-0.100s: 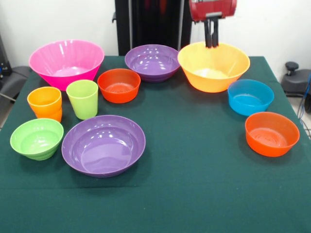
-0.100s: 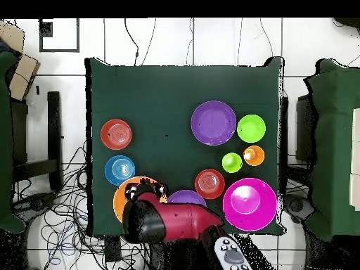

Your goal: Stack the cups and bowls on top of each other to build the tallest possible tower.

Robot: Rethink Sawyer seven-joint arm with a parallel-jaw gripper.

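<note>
My gripper point(image 1: 211, 45) hangs shut and empty just over the near rim of the large yellow-orange bowl point(image 1: 214, 70); from overhead the gripper point(image 2: 150, 188) and arm cover much of that bowl point(image 2: 121, 195). The pink bowl point(image 1: 66, 62) stands far left, a purple bowl point(image 1: 152, 61) and a red-orange bowl point(image 1: 119, 85) between them. The orange cup point(image 1: 45, 103) and lime green cup point(image 1: 82, 98) stand side by side. The small lime bowl point(image 1: 37, 138) and wide purple bowl point(image 1: 103, 145) sit nearer. A blue bowl point(image 1: 250, 96) and a red-orange bowl point(image 1: 272, 134) are right. No tower is in view; each piece stands singly.
A dark green cloth point(image 1: 194, 184) covers the table. Chairs point(image 2: 330, 140) stand at both sides in the overhead view, and cables point(image 2: 63, 232) lie on the floor by the robot's base.
</note>
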